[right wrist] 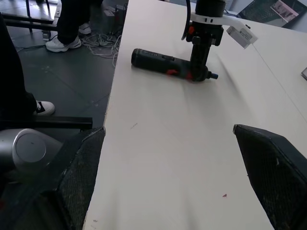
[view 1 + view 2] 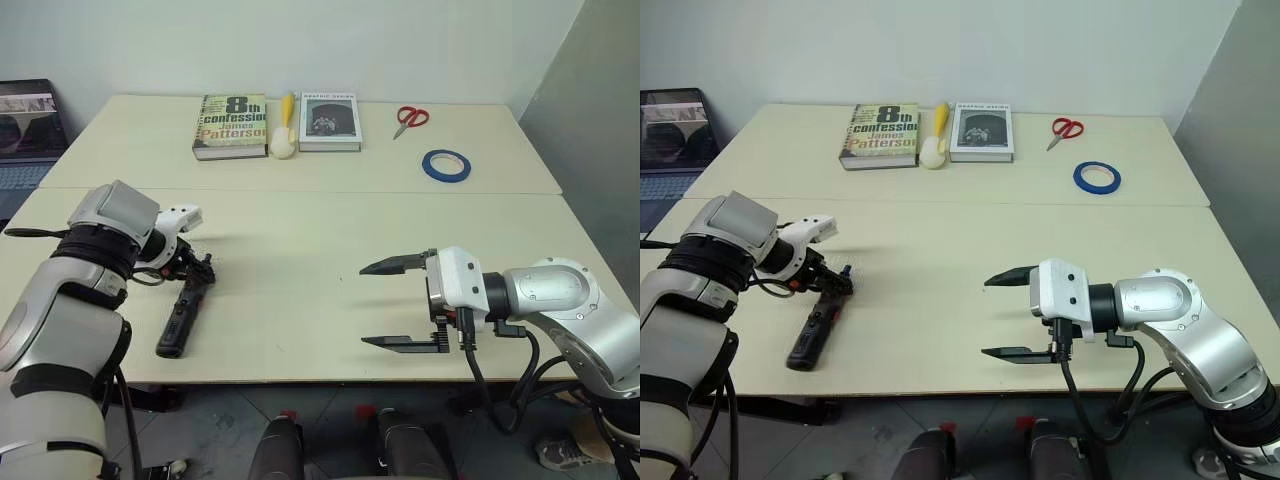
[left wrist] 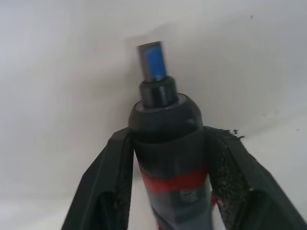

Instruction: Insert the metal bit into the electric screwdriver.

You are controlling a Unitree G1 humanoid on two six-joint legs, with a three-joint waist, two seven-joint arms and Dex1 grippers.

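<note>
Two claws: left claw (image 2: 196, 270) clamped on electric screwdriver (image 2: 183, 316) near tip; right claw (image 2: 385, 304) spread wide, empty.

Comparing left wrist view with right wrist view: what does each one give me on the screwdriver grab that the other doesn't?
Left wrist view alone: close-up of the electric screwdriver nose, its blue-tipped end and red band, with black fingers pressed on both sides.

Right wrist view alone: the screwdriver's whole length lying flat on the table, near its edge, plus the right gripper open and well short of it.

Both: the left gripper shut on the screwdriver near its narrow end.
</note>
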